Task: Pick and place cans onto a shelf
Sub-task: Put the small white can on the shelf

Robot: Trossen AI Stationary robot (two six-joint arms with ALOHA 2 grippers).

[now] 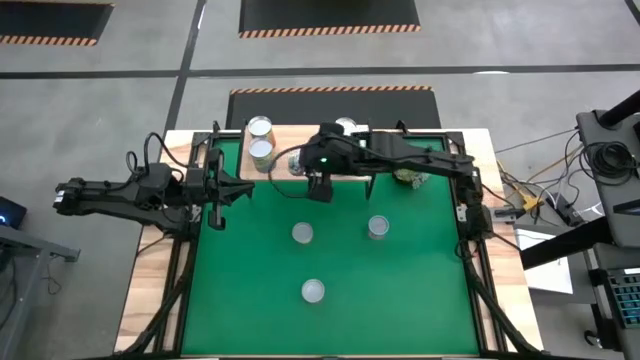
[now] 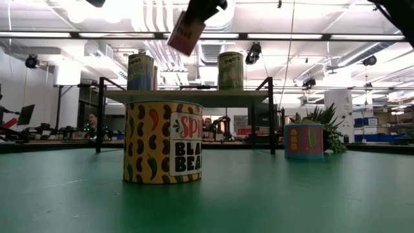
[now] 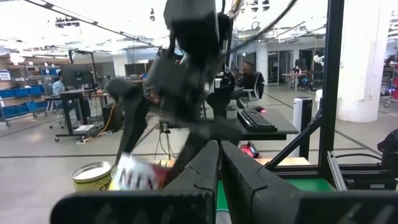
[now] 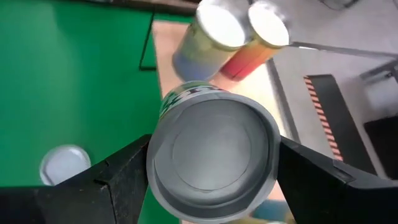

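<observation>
My right gripper (image 1: 300, 168) is shut on a can (image 4: 214, 158), held high over the table beside the shelf (image 1: 350, 165). The can shows tilted at the top of the low view (image 2: 187, 32). Two cans (image 1: 260, 127) (image 1: 262, 150) stand on the shelf's left part and one (image 1: 345, 127) stands farther right. Three cans (image 1: 302, 233) (image 1: 378, 227) (image 1: 313, 291) stand upright on the green table. My left gripper (image 3: 219, 177) is shut and empty at the table's left edge (image 1: 215, 192). My right gripper pinches the can's round side wall (image 4: 152, 180) between its two fingers, one on each side. The fingers slant down toward the table's left. The can is lifted clear and tilted, with one silver end (image 4: 211, 149) facing the wrist camera.
A small potted plant (image 1: 410, 177) stands by the shelf's right end. The shelf's black legs (image 2: 100, 116) stand on the table's far part. The black-bean can (image 2: 163, 144) is nearest to the low camera, and another can (image 2: 304, 141) stands to its right.
</observation>
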